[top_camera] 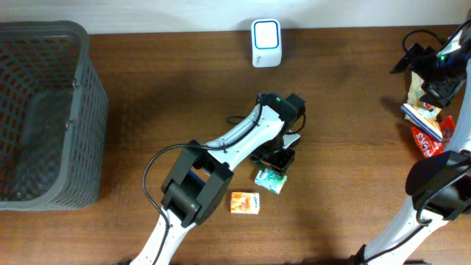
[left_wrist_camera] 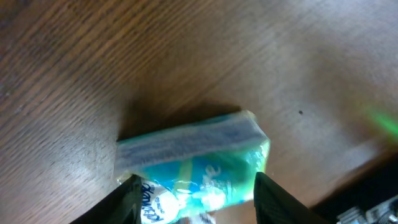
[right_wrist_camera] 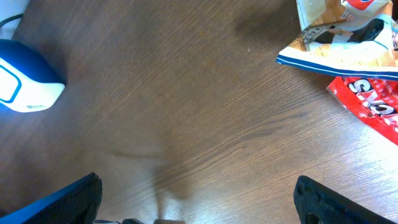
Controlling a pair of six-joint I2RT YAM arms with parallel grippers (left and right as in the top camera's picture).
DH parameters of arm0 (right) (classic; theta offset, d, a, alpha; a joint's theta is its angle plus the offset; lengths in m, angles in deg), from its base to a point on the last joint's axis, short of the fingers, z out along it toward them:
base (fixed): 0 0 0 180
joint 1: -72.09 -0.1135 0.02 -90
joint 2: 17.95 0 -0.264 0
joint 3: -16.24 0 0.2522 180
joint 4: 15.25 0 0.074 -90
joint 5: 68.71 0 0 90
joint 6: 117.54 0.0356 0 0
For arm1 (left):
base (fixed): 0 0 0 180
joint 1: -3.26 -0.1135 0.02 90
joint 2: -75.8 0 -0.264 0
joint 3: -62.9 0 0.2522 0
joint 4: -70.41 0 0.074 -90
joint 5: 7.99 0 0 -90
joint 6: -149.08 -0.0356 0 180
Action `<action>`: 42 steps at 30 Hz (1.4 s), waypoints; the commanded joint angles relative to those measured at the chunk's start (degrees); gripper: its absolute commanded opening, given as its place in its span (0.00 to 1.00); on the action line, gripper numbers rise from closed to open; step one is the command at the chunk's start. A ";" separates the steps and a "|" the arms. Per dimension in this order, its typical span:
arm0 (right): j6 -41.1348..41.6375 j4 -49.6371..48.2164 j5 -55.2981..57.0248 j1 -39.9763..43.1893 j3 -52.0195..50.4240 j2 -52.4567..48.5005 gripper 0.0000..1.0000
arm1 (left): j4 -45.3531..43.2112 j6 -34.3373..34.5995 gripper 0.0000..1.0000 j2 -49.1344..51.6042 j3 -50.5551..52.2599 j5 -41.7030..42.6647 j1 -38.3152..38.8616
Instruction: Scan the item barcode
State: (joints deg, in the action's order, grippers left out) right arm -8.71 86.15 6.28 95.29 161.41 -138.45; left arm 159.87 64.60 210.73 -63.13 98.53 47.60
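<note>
The item, a teal and white plastic packet, lies on the wooden table near the middle. My left gripper hangs right over it. In the left wrist view the packet fills the space between the two dark fingers, and my left gripper stands partly open round it; one finger touches the wrap, while a sliver of table shows at the other. The white scanner stands at the table's far edge. My right gripper is wide open over bare wood at the far right.
An orange packet lies just in front of the teal one. A dark mesh basket takes up the left side. Snack bags are heaped at the right edge, showing as a blue-edged bag and a red one.
</note>
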 commanded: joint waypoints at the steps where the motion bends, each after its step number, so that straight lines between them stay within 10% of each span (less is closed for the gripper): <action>1: -0.59 0.02 0.70 0.04 0.59 0.42 0.98 | -3.19 1.75 0.49 0.55 5.01 0.24 0.13; 10: -0.59 0.02 0.70 0.07 0.59 0.42 0.98 | -15.63 1.73 0.08 0.55 6.10 -1.55 -2.78; 27: -0.59 0.04 0.70 0.07 0.59 0.42 0.98 | -8.94 -3.50 0.09 0.48 -5.38 -10.86 -9.53; 32: -0.59 0.04 0.70 0.07 0.59 0.42 0.98 | -3.45 -3.45 0.23 0.48 -9.14 -11.61 -9.60; 34: -0.61 0.04 0.70 0.07 0.59 0.42 0.98 | 1.70 -3.45 0.66 0.48 -12.44 -11.37 -9.60; 42: -0.61 0.02 0.70 0.07 0.59 0.42 0.98 | 9.99 -3.85 0.75 0.48 -15.04 -11.47 -9.64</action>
State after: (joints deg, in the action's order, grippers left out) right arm -8.76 86.17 6.30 95.29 161.41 -138.45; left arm 169.67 61.65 210.51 -77.25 87.51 38.11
